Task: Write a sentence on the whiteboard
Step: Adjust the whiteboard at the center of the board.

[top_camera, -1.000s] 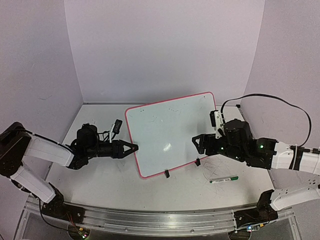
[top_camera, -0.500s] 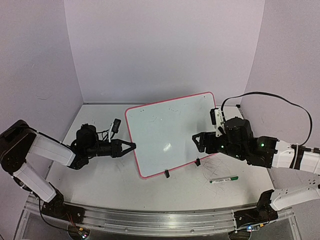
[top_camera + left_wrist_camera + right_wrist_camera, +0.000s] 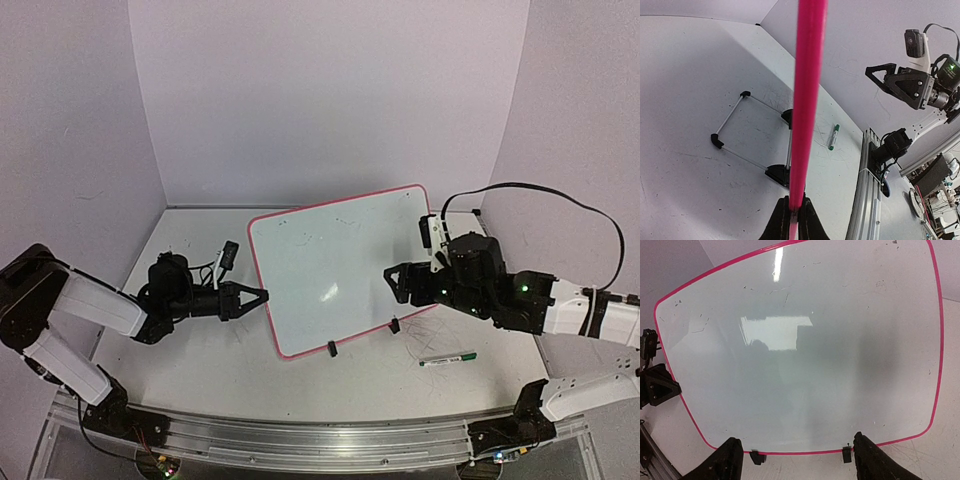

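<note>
The whiteboard (image 3: 340, 265), glossy white with a pink rim, stands propped at a tilt in the middle of the table. My left gripper (image 3: 262, 294) is shut on its left edge. In the left wrist view the pink rim (image 3: 805, 100) runs up from between my closed left gripper (image 3: 793, 215). My right gripper (image 3: 393, 285) hangs open just off the board's right side, facing its front. In the right wrist view the whiteboard (image 3: 805, 350) fills the frame above my open right gripper (image 3: 795, 460). No sentence shows on it, only faint specks.
A green marker (image 3: 447, 358) lies on the table near the right arm, amid grey scribbles. Two black clips (image 3: 845, 454) sit on the board's lower edge. A wire stand (image 3: 752, 135) props the board from behind. Walls close the back and sides.
My left gripper has closed on the board's left rim and drawn slightly left, and the board has shifted a little with it. The right arm has barely moved.
</note>
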`<state>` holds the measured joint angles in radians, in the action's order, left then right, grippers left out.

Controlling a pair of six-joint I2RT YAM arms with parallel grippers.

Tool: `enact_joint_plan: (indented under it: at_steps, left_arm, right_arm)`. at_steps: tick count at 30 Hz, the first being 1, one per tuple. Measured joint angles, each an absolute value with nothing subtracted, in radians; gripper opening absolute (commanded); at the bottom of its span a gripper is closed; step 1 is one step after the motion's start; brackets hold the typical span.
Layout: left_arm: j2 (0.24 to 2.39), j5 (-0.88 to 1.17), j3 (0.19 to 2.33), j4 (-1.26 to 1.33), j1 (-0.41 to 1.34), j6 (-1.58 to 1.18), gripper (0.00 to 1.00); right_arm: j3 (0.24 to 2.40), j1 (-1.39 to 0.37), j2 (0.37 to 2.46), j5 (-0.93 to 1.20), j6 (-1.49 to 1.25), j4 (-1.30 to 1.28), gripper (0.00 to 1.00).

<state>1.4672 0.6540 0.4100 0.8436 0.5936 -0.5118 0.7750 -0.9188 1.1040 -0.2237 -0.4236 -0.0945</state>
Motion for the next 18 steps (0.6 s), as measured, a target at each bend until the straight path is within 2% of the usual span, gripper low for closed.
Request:
enact_joint_plan:
  at_steps: [12, 18]
  left_arm:
    - [1.335, 0.653, 0.341, 0.827, 0.567, -0.522, 0.00]
    - [1.331, 0.651, 0.338, 0.827, 0.567, -0.524, 0.00]
  right_arm:
    - [0.782, -0.919, 1.140, -0.223, -0.421, -0.095, 0.74]
    - [0.782, -0.919, 1.280, -0.215, -0.418, -0.097, 0.63]
